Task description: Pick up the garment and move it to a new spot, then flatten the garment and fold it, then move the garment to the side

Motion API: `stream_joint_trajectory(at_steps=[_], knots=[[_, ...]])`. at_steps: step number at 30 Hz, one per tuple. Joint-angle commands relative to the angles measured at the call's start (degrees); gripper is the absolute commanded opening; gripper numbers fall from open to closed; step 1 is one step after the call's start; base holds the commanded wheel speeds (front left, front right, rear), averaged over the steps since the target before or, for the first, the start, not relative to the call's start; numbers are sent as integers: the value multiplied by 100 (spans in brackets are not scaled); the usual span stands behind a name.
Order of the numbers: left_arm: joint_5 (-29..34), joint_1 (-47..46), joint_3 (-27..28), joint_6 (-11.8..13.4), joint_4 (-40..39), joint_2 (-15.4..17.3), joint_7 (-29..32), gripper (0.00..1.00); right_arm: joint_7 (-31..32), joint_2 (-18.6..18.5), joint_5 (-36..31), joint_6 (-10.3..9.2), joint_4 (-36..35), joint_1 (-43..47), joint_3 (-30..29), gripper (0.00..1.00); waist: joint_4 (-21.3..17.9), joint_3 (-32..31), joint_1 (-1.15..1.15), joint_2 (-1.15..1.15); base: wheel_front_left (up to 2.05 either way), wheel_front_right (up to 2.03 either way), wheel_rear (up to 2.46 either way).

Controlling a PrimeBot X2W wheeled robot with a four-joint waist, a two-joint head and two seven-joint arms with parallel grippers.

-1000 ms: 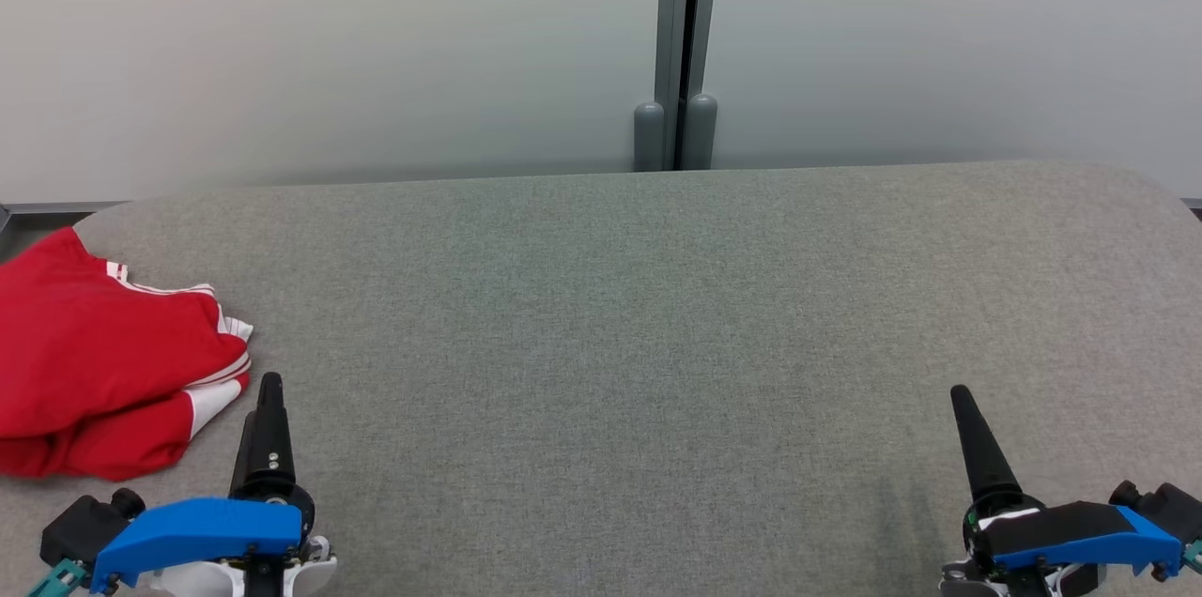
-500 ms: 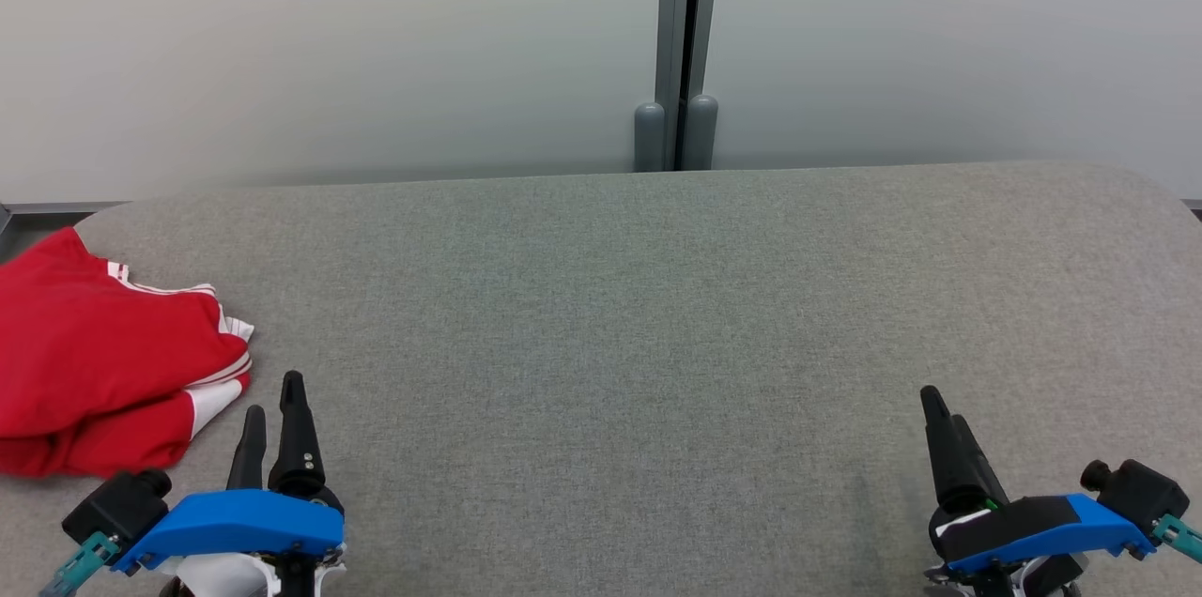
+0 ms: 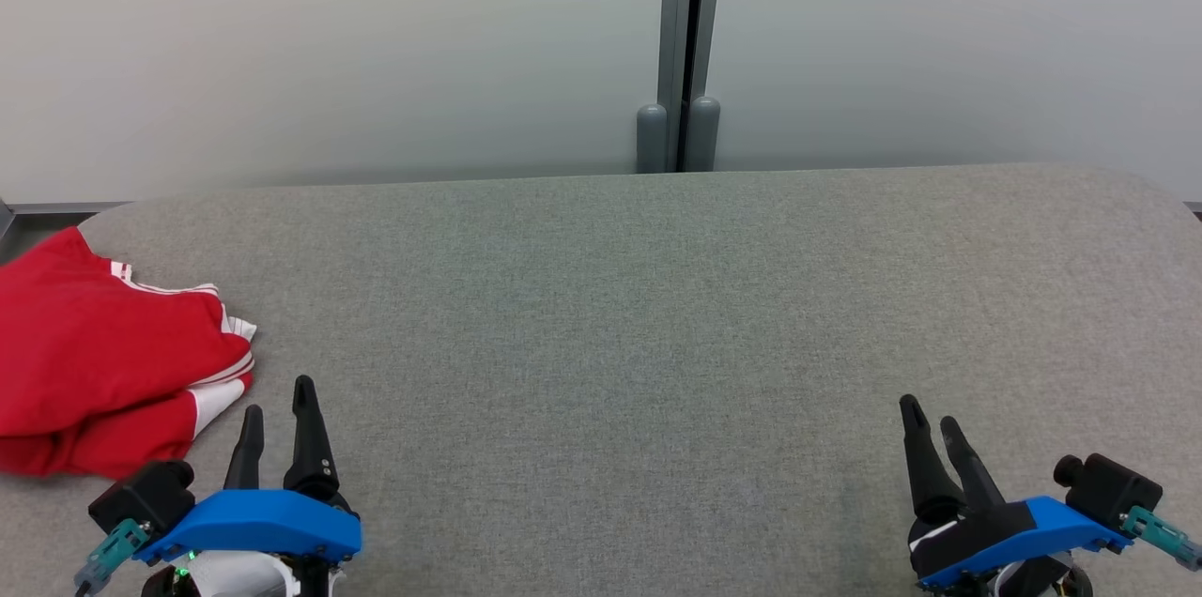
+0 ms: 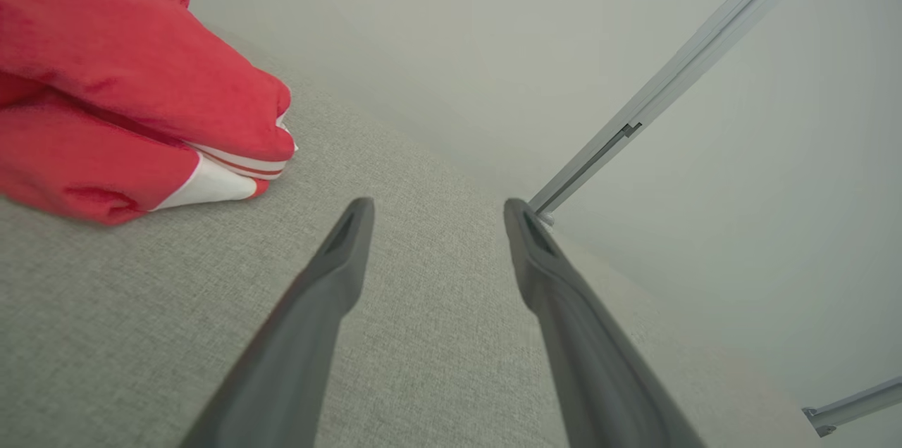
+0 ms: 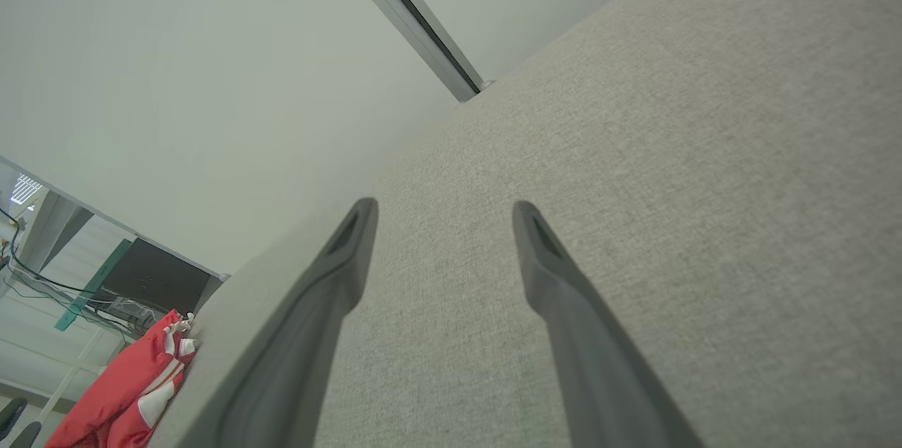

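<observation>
Two grippers were in frame, both released, with nothing between the fingers. The left gripper (image 3: 277, 395) sat at the lower left of the head view, fingers parted and pointing up the frame. The right gripper (image 3: 927, 410) sat at the lower right, also parted. The red garment (image 3: 103, 362) with white trim lay bunched at the left edge of the grey fabric table (image 3: 601, 315), just up-left of the left gripper and not touching it. In the left wrist view the garment was at upper left, clear of the fingertips. In the right wrist view it was in the lower left corner, well apart from that gripper.
</observation>
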Motion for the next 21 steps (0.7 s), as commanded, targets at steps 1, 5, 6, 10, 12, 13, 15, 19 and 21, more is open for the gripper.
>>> stream_joint_trajectory(at_steps=[1,5,6,10,12,13,15,19,21], knots=[[195,-164,-25,22,14,33,-62,100,-56,-45,-187,12,-11,-167,22,100,1,-1,0,0,0,0,0],[456,-202,-32,30,122,34,-129,100,-125,-47,-464,13,49,-171,57,100,5,-2,0,0,0,0,0],[521,-208,-35,30,150,34,-142,100,-137,-48,-530,12,64,-169,63,100,7,-2,0,0,0,0,0],[779,-229,-60,35,258,33,-201,100,-199,-50,-825,13,127,-202,96,100,9,-6,0,0,0,0,0],[909,-252,-73,42,301,33,-233,100,-230,-52,-959,13,150,-222,110,100,13,-7,0,0,0,0,0],[970,-260,-77,49,320,33,-248,100,-240,-52,-1030,13,161,-228,117,100,15,-7,0,0,0,0,0],[1089,-275,-81,59,347,34,-279,100,-278,-54,-1158,13,185,-235,126,100,21,-8,0,0,0,0,0],[1329,-308,-88,72,412,39,-335,100,-336,-56,-1431,13,241,-264,144,100,30,-7,0,0,0,0,0],[1443,-315,-90,81,447,40,-362,100,-356,-57,-1567,13,266,-279,153,100,35,-7,0,0,0,0,0]])
